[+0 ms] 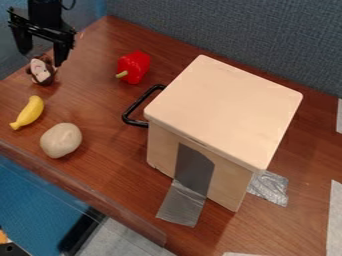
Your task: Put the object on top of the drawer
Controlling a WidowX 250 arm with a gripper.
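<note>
My gripper (43, 49) is spread by the toy (41, 71), desk's (97, 107) upper-left edge; centre it, lower straight, squeeze gently.

Table (97, 112): brown, wood-grain top. Partition (234, 35): blue-grey, woven texture, upright along the table's far edge. Clear strip (110, 205): runs along the table's lower-left edge. Blue surface (37, 192): beyond that edge. Lighting: diffuse, with soft shadows on the table.
</note>
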